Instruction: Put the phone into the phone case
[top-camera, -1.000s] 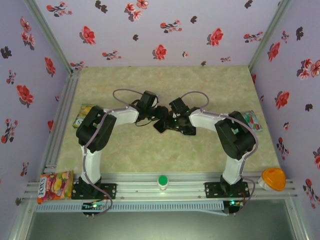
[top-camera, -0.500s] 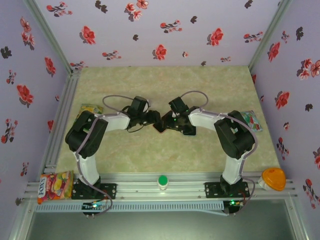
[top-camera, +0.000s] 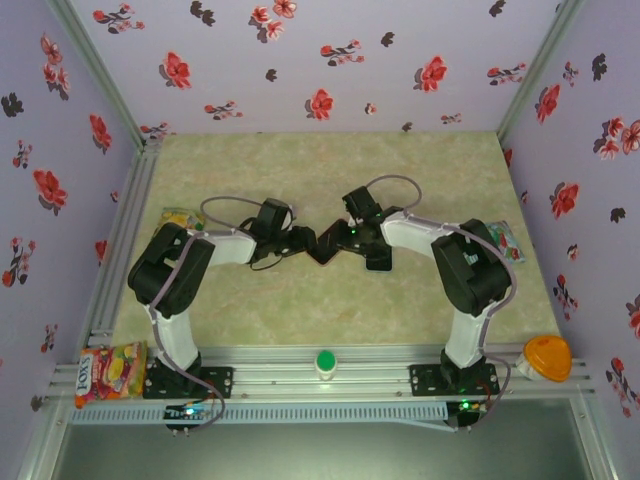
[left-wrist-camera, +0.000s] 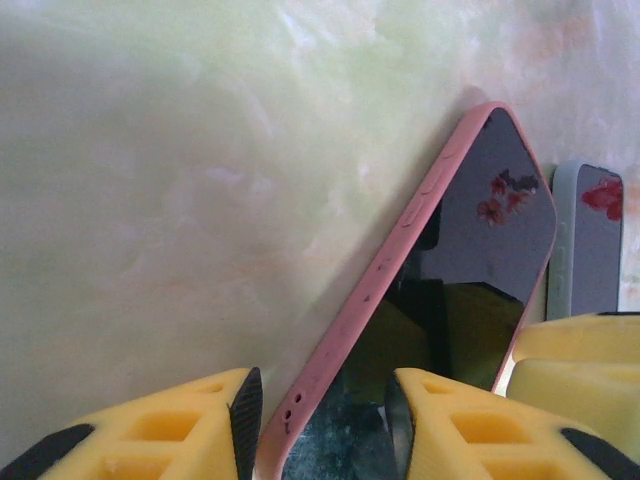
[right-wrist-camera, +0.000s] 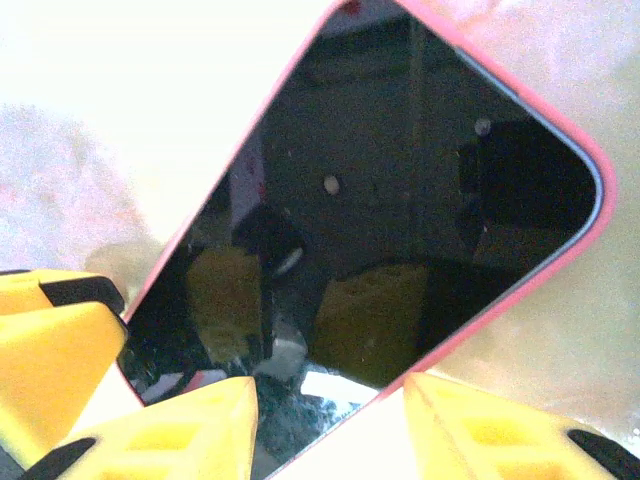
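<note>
The phone looks seated in the case, lying flat at mid-table. Your left end effector pinches its near end; I cannot tell whether the right end effector grips. The glass is probably slick, so hold the case edges.

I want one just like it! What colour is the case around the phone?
Pink. The phone case shows best in the left wrist view.
</note>
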